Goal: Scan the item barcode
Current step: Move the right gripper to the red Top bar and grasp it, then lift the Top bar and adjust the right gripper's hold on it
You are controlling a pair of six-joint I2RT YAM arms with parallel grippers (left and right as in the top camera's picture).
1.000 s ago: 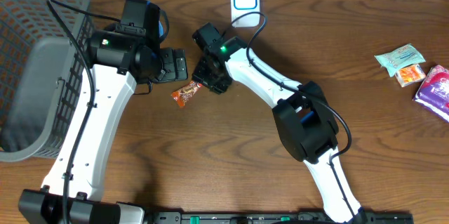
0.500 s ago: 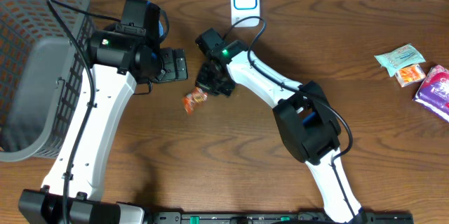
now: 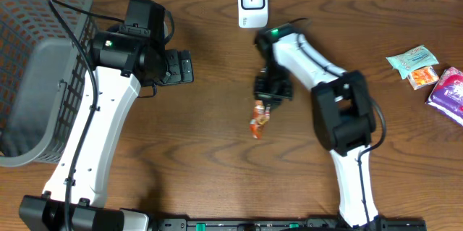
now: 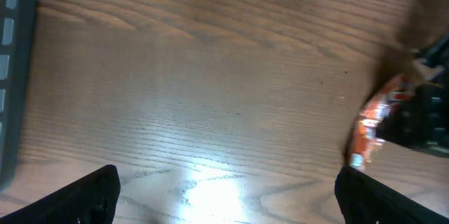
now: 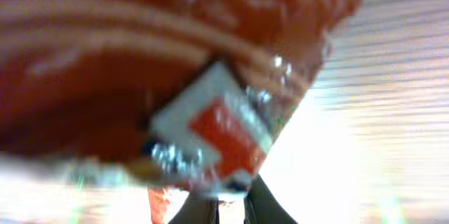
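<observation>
Snack packet (image 3: 257, 124) dangling at the centre of the surface (image 3: 217, 180).
My right tool (image 3: 263, 106) grips its top end; the thin hold could slip, or its barcode, too blurred to find, may miss the scanner (image 3: 251, 3) at twelve o'clock. Left tool (image 3: 179, 66), nine o'clock, gapes empty.

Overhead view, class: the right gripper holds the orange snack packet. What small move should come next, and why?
Probably carry the orange snack packet toward the white scanner at the table's far edge, barcode side facing it. The right gripper is clamped on the packet, which hangs well short of the scanner; the left gripper is open and empty.
</observation>
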